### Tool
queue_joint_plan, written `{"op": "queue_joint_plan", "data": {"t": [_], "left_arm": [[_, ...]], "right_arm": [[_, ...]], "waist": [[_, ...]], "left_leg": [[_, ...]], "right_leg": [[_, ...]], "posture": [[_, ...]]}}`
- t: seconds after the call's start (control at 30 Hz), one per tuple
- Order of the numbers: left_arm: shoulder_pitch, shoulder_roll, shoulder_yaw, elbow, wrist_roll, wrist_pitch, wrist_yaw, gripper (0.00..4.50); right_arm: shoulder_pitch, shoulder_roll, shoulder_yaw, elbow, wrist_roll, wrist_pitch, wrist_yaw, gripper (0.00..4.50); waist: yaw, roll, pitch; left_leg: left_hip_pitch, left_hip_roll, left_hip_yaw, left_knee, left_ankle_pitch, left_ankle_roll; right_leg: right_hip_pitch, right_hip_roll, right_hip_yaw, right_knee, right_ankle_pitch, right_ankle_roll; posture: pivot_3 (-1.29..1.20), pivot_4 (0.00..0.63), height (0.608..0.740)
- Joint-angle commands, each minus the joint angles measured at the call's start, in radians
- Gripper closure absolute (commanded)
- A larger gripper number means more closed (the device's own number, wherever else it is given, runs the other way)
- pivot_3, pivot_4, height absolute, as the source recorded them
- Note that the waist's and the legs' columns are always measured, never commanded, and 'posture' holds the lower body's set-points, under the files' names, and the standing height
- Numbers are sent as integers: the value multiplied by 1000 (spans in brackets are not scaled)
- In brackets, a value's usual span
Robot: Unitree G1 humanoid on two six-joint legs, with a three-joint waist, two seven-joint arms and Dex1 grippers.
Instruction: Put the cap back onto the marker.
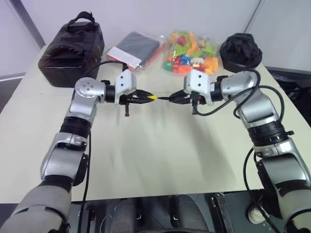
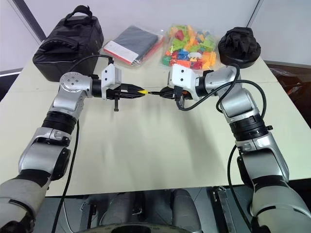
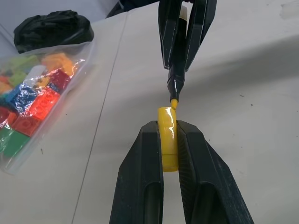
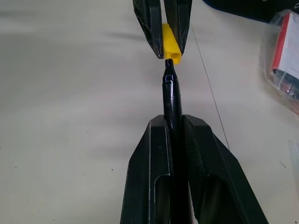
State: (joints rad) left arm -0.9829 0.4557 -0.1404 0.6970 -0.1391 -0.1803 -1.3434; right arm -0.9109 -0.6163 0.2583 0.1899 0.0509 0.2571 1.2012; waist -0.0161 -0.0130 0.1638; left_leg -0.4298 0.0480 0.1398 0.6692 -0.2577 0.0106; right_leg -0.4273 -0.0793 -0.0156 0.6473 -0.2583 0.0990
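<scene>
Above the middle of the table, my left gripper (image 3: 170, 140) is shut on the small yellow cap (image 3: 168, 135), whose open end sticks out past the fingertips. Facing it, my right gripper (image 4: 173, 123) is shut on the thin black marker (image 4: 171, 98). The marker's pointed tip touches the cap's mouth, at its edge, off to one side and not lined up with it. From the head, the cap (image 1: 152, 97) and marker (image 1: 165, 98) meet between the two grippers, held above the tabletop (image 1: 146, 155).
At the back of the table stand a black bag (image 1: 72, 46), a flat pouch with a red-and-white packet (image 1: 133, 48), a clear bag of colourful toy blocks (image 1: 192, 52) and a black crumpled item (image 1: 240, 51).
</scene>
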Motion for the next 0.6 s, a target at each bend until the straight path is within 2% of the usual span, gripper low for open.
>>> {"op": "queue_joint_plan", "data": {"t": [0.03,0.6], "left_arm": [[-15,20,19,-19,-6,-7,-3,4444],[-6,13,12,-46,-12,7,-3,4444]], "right_arm": [[-7,-2,-25,-17,12,-13,-8,4500],[-10,7,-21,-4,9,-26,-9,4500]], "waist": [[0,0,0],[1,0,0]], "left_leg": [[0,0,0,0,0,0],[0,0,0,0,0,0]], "right_leg": [[0,0,0,0,0,0],[0,0,0,0,0,0]], "posture": [[0,150,740],[0,150,740]]}}
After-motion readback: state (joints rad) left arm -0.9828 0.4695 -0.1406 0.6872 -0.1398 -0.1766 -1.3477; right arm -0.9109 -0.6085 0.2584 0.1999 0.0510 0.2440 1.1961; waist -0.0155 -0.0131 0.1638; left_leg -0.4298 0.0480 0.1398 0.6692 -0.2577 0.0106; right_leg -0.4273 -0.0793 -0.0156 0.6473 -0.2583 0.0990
